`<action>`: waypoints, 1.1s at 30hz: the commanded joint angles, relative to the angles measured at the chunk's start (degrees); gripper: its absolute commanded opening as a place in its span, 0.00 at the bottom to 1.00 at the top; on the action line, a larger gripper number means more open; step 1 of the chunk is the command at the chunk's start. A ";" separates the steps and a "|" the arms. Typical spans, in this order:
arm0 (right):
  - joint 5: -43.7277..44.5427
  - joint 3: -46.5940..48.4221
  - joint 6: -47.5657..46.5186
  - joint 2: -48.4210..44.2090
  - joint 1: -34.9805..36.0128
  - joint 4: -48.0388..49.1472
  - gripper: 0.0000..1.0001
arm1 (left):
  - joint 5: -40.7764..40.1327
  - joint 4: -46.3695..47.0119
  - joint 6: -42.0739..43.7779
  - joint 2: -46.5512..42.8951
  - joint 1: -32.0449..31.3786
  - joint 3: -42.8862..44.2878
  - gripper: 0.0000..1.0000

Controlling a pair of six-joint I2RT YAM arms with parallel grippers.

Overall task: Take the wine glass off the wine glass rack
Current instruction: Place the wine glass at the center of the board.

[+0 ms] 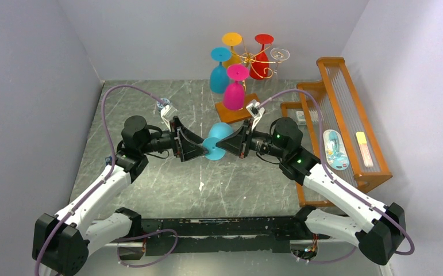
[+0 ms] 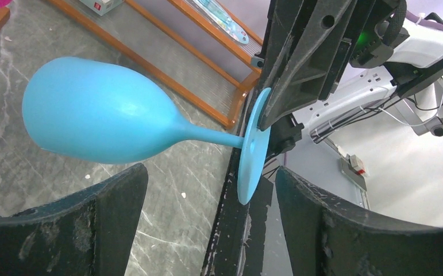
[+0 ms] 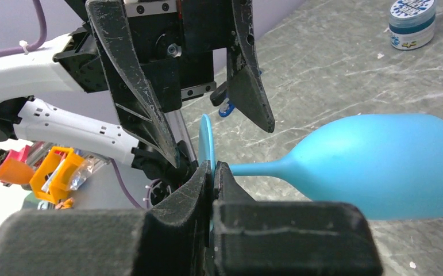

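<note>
We see wine glass (image 2: 98, 112) held upside down: right claw (image 3: 213, 172) pinching its foot, left claw (image 2: 210, 171) spread wide, stem just ahead of gap.

No legible txt anywhere; print on jar (image 3: 412, 24) too blurry to read.

there are six stemmed wine glasses — a sky-blue glass (image 1: 215, 144), a second sky-blue glass (image 1: 219, 77), a yellow glass (image 1: 231, 39), a red glass (image 1: 259, 66), a magenta glass (image 1: 234, 95), a clear glass (image 1: 280, 54). one thin gold wire rack (image 1: 249, 58), one orange wooden frame (image 1: 330, 60) with clear rods.
</note>
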 commanded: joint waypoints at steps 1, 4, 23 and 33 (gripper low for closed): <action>2.13 0.53 -1.13 -0.05 1.29 2.98 0.00 | 2.33 0.14 0.76 -0.66 -0.42 1.22 0.86; 2.46 -0.52 -0.32 -0.08 1.54 4.56 0.00 | 3.25 3.29 -1.35 -0.88 -0.51 -0.21 0.85; 4.60 -1.57 4.66 1.88 2.02 10.59 0.00 | 6.11 7.07 -3.42 1.40 -0.69 0.11 0.64; 3.61 -3.86 7.56 1.42 2.01 15.71 0.00 | 5.25 -2.23 1.89 1.24 -0.69 2.74 0.46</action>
